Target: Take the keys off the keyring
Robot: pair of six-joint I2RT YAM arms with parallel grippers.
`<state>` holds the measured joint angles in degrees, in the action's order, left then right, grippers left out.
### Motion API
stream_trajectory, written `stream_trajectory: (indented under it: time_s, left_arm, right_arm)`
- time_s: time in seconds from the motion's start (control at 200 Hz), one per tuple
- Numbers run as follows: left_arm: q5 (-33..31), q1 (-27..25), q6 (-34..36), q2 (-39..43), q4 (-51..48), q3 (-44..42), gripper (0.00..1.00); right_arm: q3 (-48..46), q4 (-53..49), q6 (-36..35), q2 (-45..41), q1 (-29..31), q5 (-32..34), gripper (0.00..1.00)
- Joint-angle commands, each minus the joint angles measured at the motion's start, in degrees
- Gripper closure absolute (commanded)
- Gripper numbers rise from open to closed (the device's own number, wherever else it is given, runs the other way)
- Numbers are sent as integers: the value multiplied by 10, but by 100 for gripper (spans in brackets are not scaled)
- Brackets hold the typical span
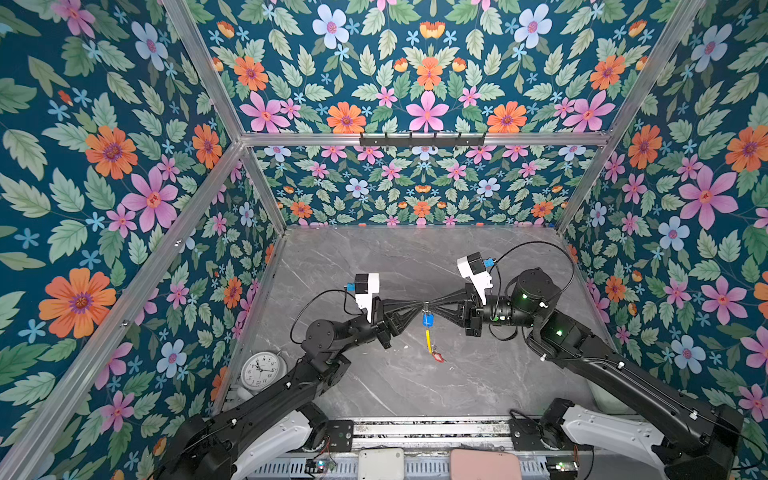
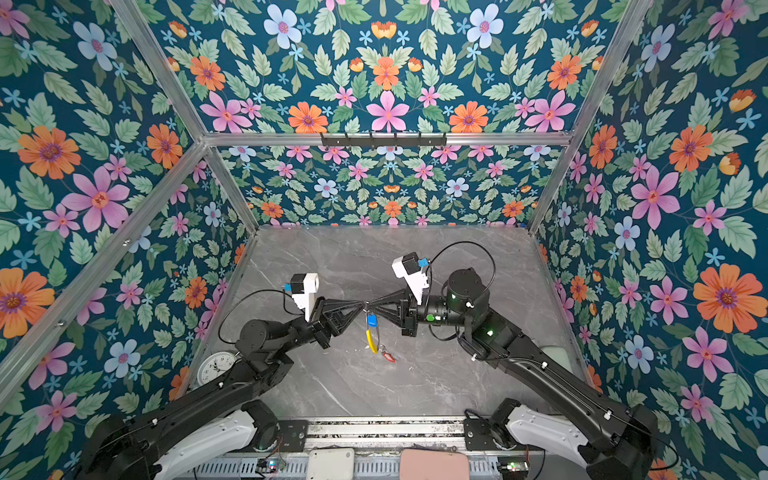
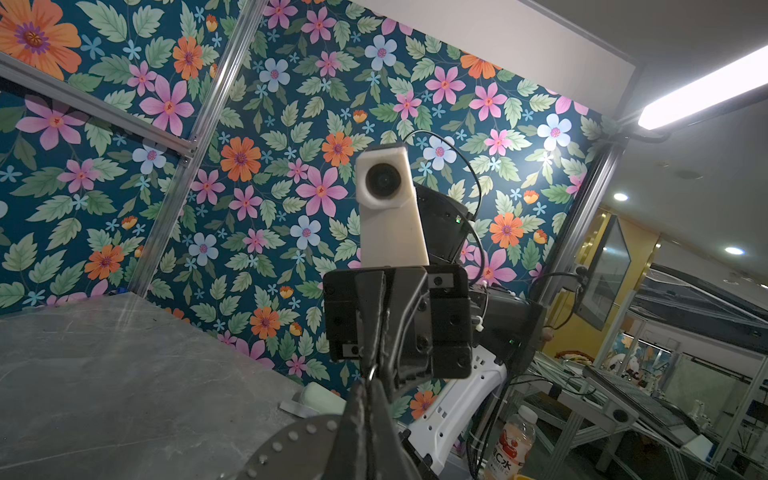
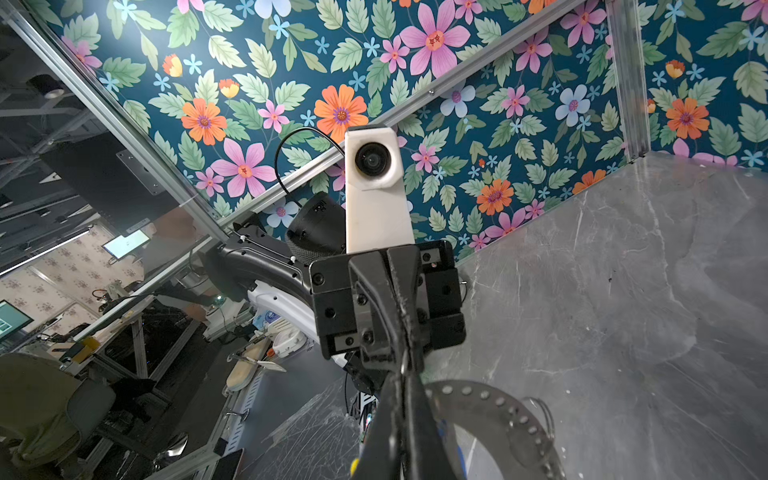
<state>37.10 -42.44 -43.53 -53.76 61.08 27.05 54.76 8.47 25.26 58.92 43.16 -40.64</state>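
A: Entry one, the keyring?

B: Keyring (image 1: 428, 338), thin metal hoop. It hangs in mid-air over the middle of the grey marbled surface (image 1: 374, 266) and is seen nearly edge-on in both top views. Its yellow sleeve (image 2: 371, 343) is on the lower part.

A: Keys?

B: Two, both on the hoop. The blue-tagged key (image 1: 428, 321) sits high, just under the pincer tips. The red-tagged key (image 1: 437, 356) is at the bottom end, beside the yellow sleeve. Its tag hangs clear of the surface.

A: Left pincer?

B: Left pincer (image 1: 419, 307) reaches in level from the left. Its jaws are closed on the top of the hoop, and its wrist view shows a small loop of wire at the tips.

A: Right pincer?

B: Right pincer (image 1: 432, 304) reaches in from the right, tip to tip with the left one, jaws closed. Whether it pinches the hoop or a key there cannot be told.

A: Other stock?

B: A white clock (image 1: 261, 370) at the near left edge of the surface, partly behind the left arm. A black hook rail (image 1: 422, 140) on the back frame bar.
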Motion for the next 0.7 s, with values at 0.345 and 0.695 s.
stream_trajectory:
  time_s: [0.345,0.695]
  left_arm:
    - [82,2,21,39,-194,61,66]
    - [152,2,77,0,-377,150,67]
  right_arm:
    - [84,-237,-137,-7,-38,-48,100]
    - [140,-365,-222,7,-40,-76,100]
